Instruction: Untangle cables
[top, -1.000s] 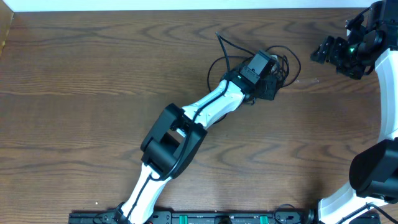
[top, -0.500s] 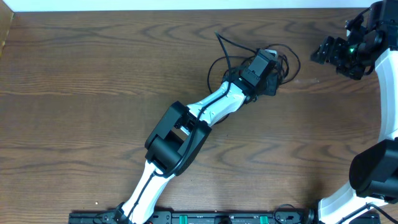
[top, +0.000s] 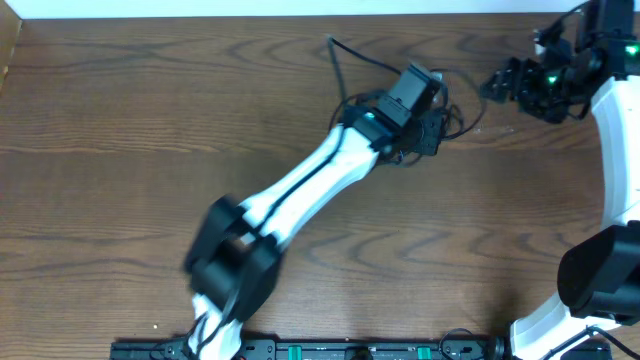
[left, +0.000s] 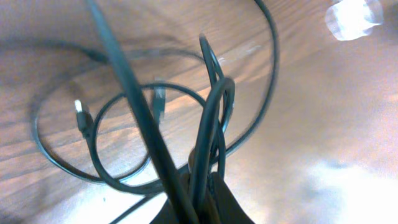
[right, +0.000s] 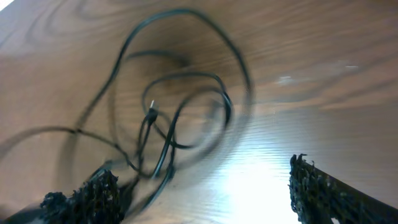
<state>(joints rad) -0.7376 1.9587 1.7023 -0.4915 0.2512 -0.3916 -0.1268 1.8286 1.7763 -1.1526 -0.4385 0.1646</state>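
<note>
Cables (left: 208, 124) are hanging in loose black loops above the far middle of the table (top: 150, 120), and your left gripper (left: 199, 196) is pinching several strands between its fingers. Your right gripper (right: 199, 183) is hovering near them, fingers spread wide, gripping nothing.

dark wood-grain table (top: 120, 120), loose loops of black cables (right: 151, 115) hanging above it near its far edge

cables (left: 208, 124) above table (top: 130, 120), right gripper (top: 492, 85) nearby

In the right wrist view, the cables (right: 151, 115) blurred — overhead, mostly under the left claw (top: 432, 130)
</note>
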